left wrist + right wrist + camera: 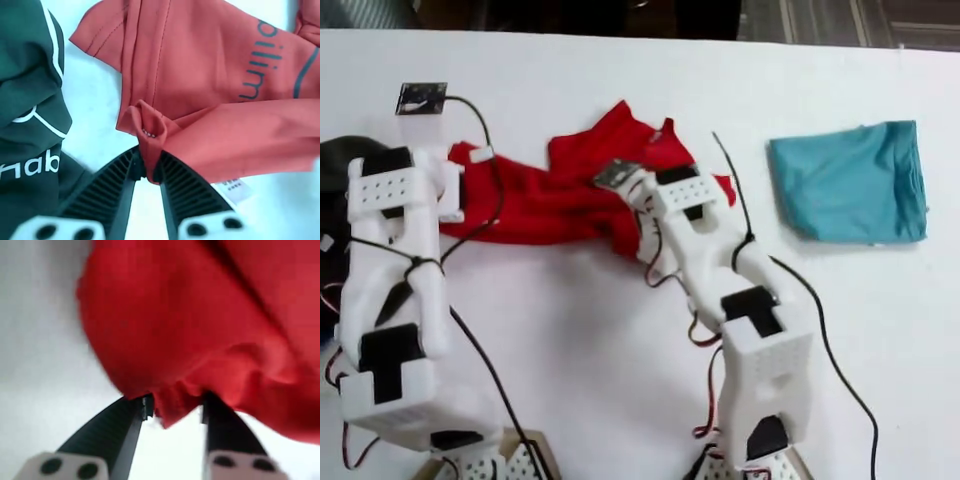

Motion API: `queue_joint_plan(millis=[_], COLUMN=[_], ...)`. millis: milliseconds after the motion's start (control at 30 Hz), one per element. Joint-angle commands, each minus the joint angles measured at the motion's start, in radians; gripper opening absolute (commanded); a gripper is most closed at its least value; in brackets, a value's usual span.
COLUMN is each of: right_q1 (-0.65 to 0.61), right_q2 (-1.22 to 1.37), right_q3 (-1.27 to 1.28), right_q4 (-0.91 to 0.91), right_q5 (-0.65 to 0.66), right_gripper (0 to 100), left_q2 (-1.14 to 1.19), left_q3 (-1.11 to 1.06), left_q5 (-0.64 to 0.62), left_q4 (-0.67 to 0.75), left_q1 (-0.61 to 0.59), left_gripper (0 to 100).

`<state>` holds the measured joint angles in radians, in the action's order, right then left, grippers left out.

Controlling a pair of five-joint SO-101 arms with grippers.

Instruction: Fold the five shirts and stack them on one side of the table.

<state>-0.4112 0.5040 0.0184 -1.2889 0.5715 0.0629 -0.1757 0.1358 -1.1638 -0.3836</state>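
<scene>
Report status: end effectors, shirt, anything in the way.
Left end effector shut on red shirt fold. Right end effector open around its edge. Teal shirt folded, apart. Dark shirt close beside the left one.

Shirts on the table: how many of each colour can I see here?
Red shirt: 1
Teal shirt: 1
Dark shirt: 1
Total: 3

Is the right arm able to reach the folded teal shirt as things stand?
Probably yes. The teal shirt lies on bare table on that arm's side, with nothing between. However, the right gripper, open, has an edge of the red shirt between its fingers.
</scene>
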Motion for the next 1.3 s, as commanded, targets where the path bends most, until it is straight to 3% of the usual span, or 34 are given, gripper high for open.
queue_joint_plan(millis=[0, 600, 733, 1067, 1267], right_q1=[-0.008, 0.074, 0.119, 0.254, 0.297], right_q2=[0.004, -0.610, -0.664, -0.862, -0.992], right_q3=[-0.015, -0.011, -0.011, -0.017, -0.017], right_q4=[0.013, -0.134, -0.153, 0.091, 0.173], right_q5=[0.008, 0.017, 0.008, 0.008, 0.008], right_gripper=[3.6, 1.9, 1.9, 1.9, 1.9], left_q2=[-0.028, -0.037, -0.037, -0.037, -0.038], left_q3=[0.041, 0.064, 0.173, 0.748, 0.958], left_q5=[0.002, 0.000, 0.000, 0.000, 0.000], left_q4=[0.011, 0.002, -0.144, -0.548, -0.617], left_q1=[0.003, 0.026, 0.072, 0.106, 0.100], left_gripper=[3, 3, 3, 3, 3])
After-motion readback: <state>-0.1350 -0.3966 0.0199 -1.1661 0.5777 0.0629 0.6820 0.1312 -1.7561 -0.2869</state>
